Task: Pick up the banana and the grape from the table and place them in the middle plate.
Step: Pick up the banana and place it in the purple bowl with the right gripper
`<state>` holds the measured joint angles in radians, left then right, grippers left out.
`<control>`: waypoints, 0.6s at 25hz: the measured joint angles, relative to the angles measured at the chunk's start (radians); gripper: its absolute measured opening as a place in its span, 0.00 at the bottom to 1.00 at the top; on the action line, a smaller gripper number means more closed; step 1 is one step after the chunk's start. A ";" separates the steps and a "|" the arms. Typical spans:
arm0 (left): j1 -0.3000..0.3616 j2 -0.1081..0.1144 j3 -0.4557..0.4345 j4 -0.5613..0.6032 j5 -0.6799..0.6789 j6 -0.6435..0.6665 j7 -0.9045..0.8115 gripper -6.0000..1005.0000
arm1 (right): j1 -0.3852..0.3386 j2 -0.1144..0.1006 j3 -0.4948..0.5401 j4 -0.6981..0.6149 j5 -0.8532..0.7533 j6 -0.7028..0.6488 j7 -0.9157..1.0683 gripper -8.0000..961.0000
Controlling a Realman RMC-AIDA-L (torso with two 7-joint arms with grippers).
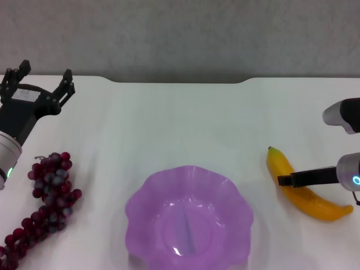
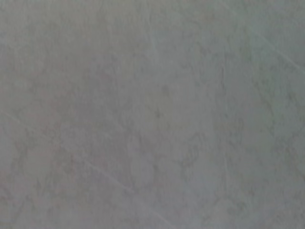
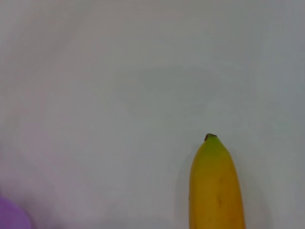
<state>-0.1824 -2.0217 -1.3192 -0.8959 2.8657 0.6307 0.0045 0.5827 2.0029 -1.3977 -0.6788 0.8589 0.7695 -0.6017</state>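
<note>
The banana (image 1: 308, 198) lies on the white table (image 1: 185, 124) at the right, its dark-green tip pointing away from me. It also shows in the right wrist view (image 3: 217, 191). My right gripper (image 1: 287, 180) is low over the banana's middle, reaching in from the right. The grape bunch (image 1: 48, 194) lies at the left front. My left gripper (image 1: 45, 76) is open and empty, raised at the far left, behind the grapes. The purple scalloped plate (image 1: 140, 197) sits empty at the front middle. The left wrist view shows only a plain grey surface.
A grey wall runs behind the table's back edge (image 1: 180, 81). The plate's edge shows in a corner of the right wrist view (image 3: 12, 217). White tabletop lies between the plate and each fruit.
</note>
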 joint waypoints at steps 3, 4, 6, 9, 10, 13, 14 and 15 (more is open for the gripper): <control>0.004 0.001 0.000 0.000 0.000 0.001 0.000 0.88 | -0.010 0.000 0.012 -0.013 0.000 0.002 -0.003 0.52; 0.008 0.002 -0.001 0.000 0.000 0.001 0.000 0.87 | -0.017 0.000 0.015 -0.025 0.000 0.006 -0.004 0.51; 0.012 0.002 -0.004 0.000 0.002 0.001 0.000 0.87 | -0.045 0.000 0.026 -0.078 0.000 0.026 -0.004 0.50; 0.014 0.003 -0.003 0.000 0.001 0.000 0.000 0.87 | -0.124 -0.001 0.056 -0.227 -0.003 0.085 -0.005 0.50; 0.014 0.003 -0.003 0.000 0.001 0.001 0.000 0.87 | -0.150 -0.001 0.066 -0.290 -0.003 0.108 -0.005 0.50; 0.014 0.003 -0.005 0.000 0.002 0.000 0.000 0.87 | -0.202 0.001 0.077 -0.431 -0.006 0.176 -0.005 0.50; 0.014 0.004 -0.004 0.000 0.002 0.000 0.000 0.87 | -0.209 0.001 0.076 -0.460 -0.007 0.195 -0.005 0.50; 0.014 0.005 -0.004 0.000 0.003 0.000 0.000 0.87 | -0.216 0.002 0.073 -0.493 -0.010 0.218 -0.006 0.50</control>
<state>-0.1682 -2.0170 -1.3230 -0.8958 2.8683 0.6302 0.0045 0.3667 2.0046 -1.3248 -1.1714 0.8489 0.9871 -0.6077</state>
